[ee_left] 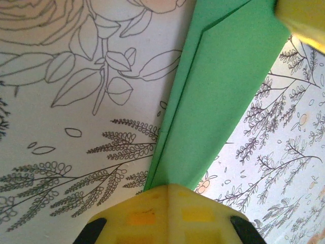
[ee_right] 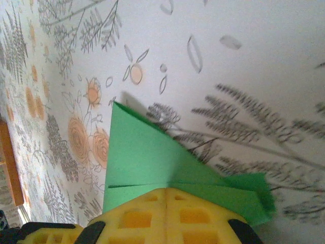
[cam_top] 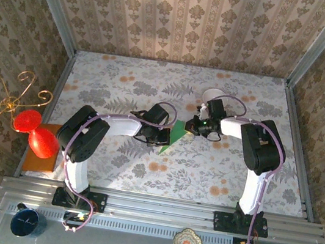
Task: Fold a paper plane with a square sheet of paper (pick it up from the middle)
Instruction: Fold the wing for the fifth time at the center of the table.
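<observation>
Top external — L+R jaws pinch paper plane [cam_top: 176, 135].

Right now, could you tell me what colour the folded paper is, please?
Plain bright green; the folded paper shows best in the left wrist view.

The top external camera hangs above and behind the arm bases [cam_top: 76, 198], looking down and forward from far off over the whole table [cam_top: 203, 178]. The left wrist camera rides just behind the left gripper [ee_left: 169, 190], very near the tabletop, facing along the green paper [ee_left: 218, 101]. The right wrist camera, behind the right gripper [ee_right: 166, 195], is equally near, facing that paper's other end; all three views share it
</observation>
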